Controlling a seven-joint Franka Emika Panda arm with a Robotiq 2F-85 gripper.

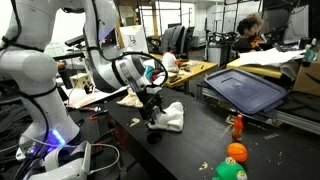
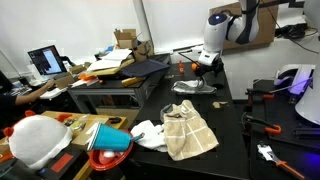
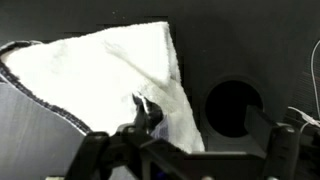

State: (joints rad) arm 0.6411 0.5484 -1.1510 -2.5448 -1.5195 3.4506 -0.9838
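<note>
On the black table (image 1: 200, 140), right beneath my gripper (image 1: 154, 110), the white cloth (image 3: 110, 80) lies rumpled. The jaws stand apart and hold nothing. The cloth looks light, limp and likely to slide, so I'd pinch a raised fold near its dark-stitched edge.

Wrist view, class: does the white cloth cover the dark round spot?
No, the cloth ends just left of the round spot, which shows on the dark table, partly hidden by a gripper finger.
</note>
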